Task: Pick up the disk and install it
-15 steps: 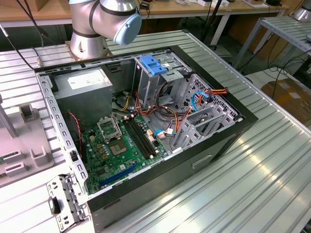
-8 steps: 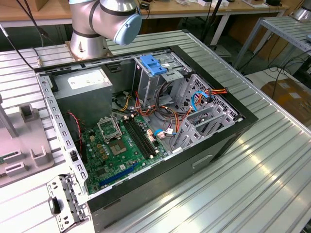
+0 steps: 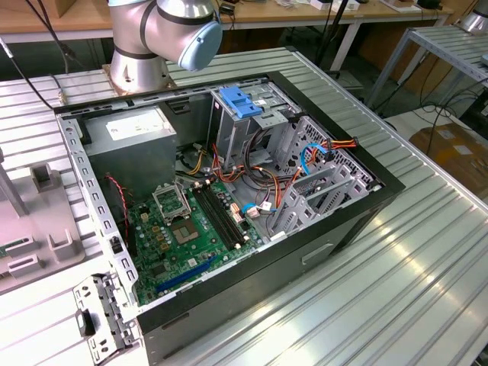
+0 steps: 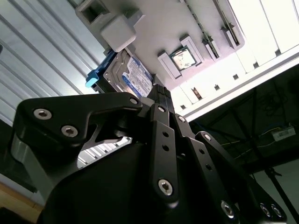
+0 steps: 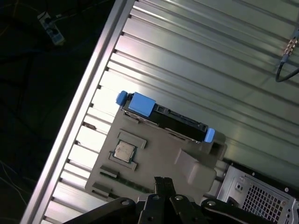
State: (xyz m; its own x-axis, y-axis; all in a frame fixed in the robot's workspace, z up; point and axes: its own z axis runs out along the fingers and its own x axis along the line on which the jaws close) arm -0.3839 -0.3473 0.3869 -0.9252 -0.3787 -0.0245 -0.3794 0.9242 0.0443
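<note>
The disk [image 4: 133, 74] is a silver drive with a white-and-blue label and blue side rails. It stands on its edge in a slot of a grey fixture plate [image 4: 154, 32]. In the first wrist view the disk [image 5: 180, 120] shows as a dark edge between two blue rail ends, at the plate's far side. My gripper [image 4: 158, 89] hangs above the plate, a short way from the disk, with its black fingers shut together and nothing between them. In the first wrist view the gripper [image 5: 161, 181] sits over the plate's near edge.
The open computer case [image 3: 335, 229] lies on the ribbed metal table [image 3: 396, 290], with a drive cage with a blue latch [image 3: 240, 103] inside and its perforated corner [image 5: 261, 198] beside the plate. A processor chip [image 5: 125, 151] rests on the plate. The table edge [image 5: 88, 79] drops to dark floor.
</note>
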